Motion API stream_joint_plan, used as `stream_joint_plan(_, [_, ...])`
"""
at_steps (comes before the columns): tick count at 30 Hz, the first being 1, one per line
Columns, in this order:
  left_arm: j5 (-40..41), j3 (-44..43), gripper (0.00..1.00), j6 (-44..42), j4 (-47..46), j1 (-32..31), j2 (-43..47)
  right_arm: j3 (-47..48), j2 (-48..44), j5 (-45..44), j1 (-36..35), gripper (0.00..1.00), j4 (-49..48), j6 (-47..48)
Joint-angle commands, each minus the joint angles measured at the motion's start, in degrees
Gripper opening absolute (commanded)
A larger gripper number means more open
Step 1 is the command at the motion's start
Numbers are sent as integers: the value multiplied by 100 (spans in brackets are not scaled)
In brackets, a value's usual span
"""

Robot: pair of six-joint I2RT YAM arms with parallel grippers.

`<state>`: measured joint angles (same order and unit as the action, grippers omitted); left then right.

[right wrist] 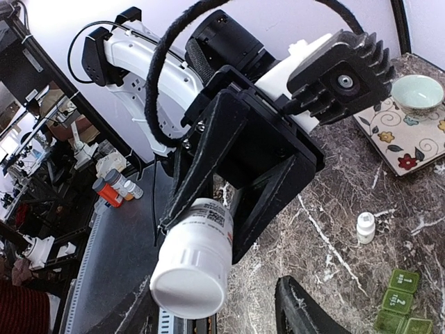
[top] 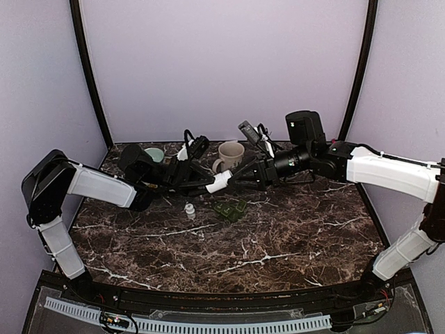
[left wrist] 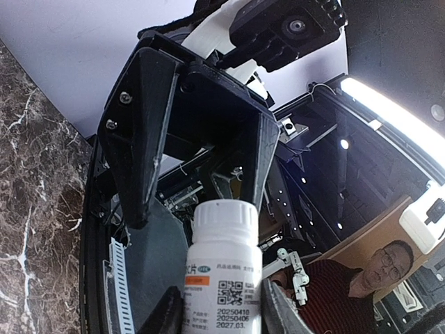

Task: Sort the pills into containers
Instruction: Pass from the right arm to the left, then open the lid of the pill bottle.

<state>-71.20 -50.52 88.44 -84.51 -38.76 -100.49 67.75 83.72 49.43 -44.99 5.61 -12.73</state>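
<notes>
My left pincer [right wrist: 204, 241] pinches the white plastic pill bottle [top: 217, 182] above the dark marble tabletop [top: 278, 243], its cap facing the spread right pincer [left wrist: 195, 209]. Only the overhead view shows the beige mug [top: 231, 154]. The right wrist view shows the green pill organiser [right wrist: 400, 306] with its lids shut.

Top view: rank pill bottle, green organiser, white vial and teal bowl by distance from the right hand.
1. pill bottle, at the right hand
2. green organiser, just below in view
3. white vial, lower left
4. teal bowl, far left
</notes>
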Motion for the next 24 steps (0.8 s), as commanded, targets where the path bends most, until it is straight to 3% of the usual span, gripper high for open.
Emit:
stream_joint_plan(1, [-161, -50, 14, -801, 541, 12, 458, -17, -120, -300, 111, 57, 36, -62])
stream_joint_plan(18, [62, 9, 13, -2113, 1957, 90, 892, -352, -541, -409, 107, 61, 78, -454])
stream_joint_plan(24, [314, -49, 13, -3375, 3540, 97, 1276, -262, -518, -349, 114, 59, -183, -1326])
